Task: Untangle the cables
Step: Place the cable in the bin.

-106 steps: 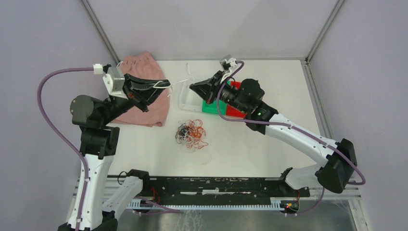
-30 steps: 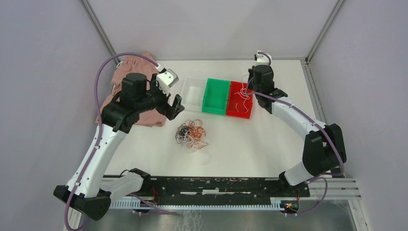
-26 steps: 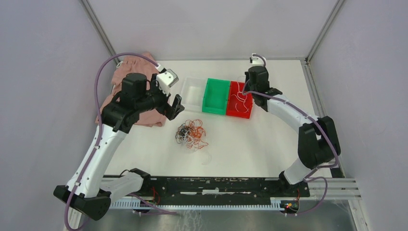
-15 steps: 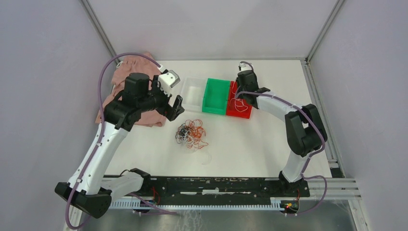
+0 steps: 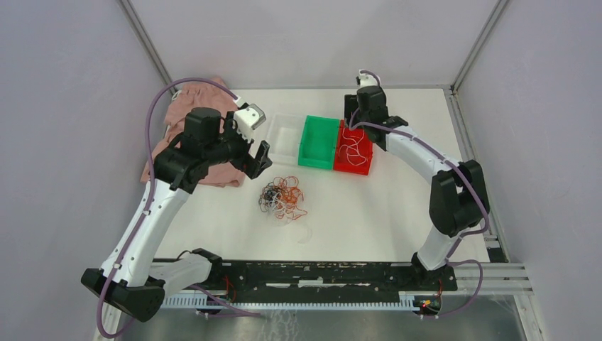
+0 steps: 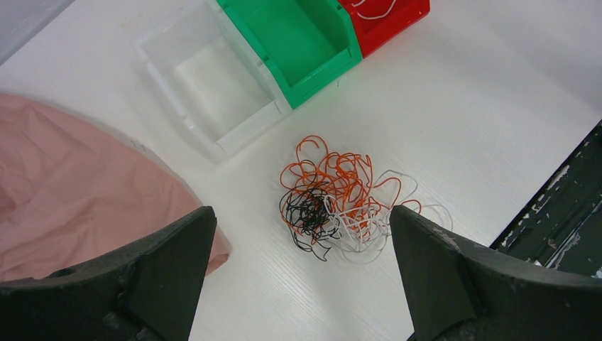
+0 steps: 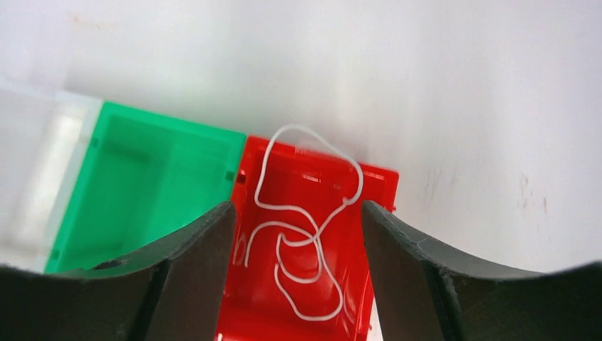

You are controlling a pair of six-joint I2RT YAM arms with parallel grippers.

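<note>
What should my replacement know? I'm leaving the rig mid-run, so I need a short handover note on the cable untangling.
Left gripper: open, empty, held up near the tangle.
Right gripper: open, empty, above the red bin.
Cables: at least one white cable lies loose in the red bin. The tangle of orange, black and white strands sits in front of the bins.
Done: white cable separated and binned.
Left: the whole tangle. The green bin and clear bin look empty.
</note>
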